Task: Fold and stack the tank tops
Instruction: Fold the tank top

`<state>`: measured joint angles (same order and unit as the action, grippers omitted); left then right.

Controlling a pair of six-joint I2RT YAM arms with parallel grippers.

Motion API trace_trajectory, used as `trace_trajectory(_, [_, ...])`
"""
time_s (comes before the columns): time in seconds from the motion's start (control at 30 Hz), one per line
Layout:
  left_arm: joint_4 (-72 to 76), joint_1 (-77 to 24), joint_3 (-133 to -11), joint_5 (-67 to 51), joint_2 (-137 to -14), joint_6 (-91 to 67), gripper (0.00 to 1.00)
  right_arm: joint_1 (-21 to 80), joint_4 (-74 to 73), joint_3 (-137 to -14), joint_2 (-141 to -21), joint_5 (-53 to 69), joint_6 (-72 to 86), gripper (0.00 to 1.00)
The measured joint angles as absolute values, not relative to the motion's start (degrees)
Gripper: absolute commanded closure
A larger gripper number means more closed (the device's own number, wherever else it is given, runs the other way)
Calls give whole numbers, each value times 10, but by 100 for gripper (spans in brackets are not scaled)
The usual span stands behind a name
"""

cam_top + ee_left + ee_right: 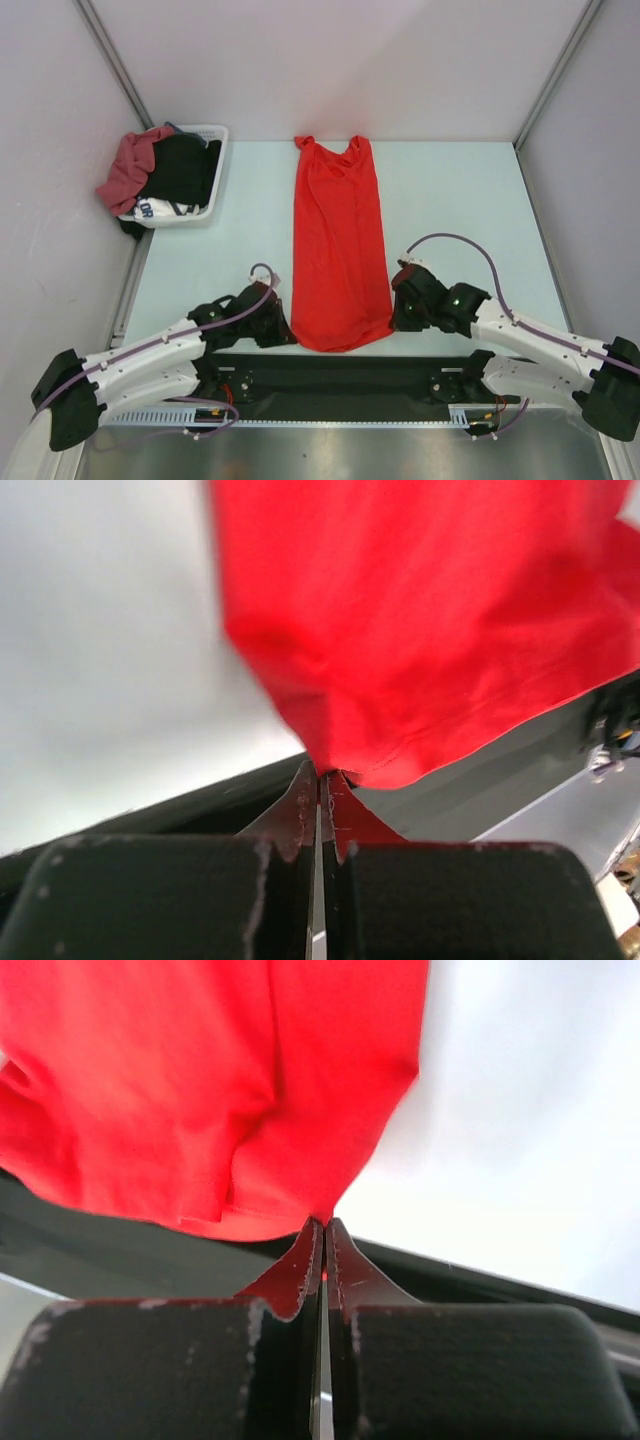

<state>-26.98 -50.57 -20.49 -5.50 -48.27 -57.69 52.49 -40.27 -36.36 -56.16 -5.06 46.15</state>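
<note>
As it lies flat, red tank top [338,250], long narrow strip.

The bright red cloth tank top [340,250] lies lengthwise on the pale flat table [450,200], between both sets of fingers, with its straps at the end away from them. The left gripper [290,335] pinches the hem's left corner and the right gripper [394,316] pinches its right corner. Far beyond the left fingers and to their left, the white plastic basket [221,140] holds the dusty maroon cloth top [125,172]. The black garments [182,168] lie right of that top, and the white lettered cloth [155,210] lies nearer the fingers.
</note>
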Motion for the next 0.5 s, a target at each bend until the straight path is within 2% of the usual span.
trace_trajectory(0.17, [-267, -486, -291, -33, -551, -538, 100, 465, -402, -417, -591, -40, 410, 100])
trace_trajectory(0.5, [-257, -396, -380, -30, -645, -457, 100, 357, -381, -530, -722, -4, 311, 100])
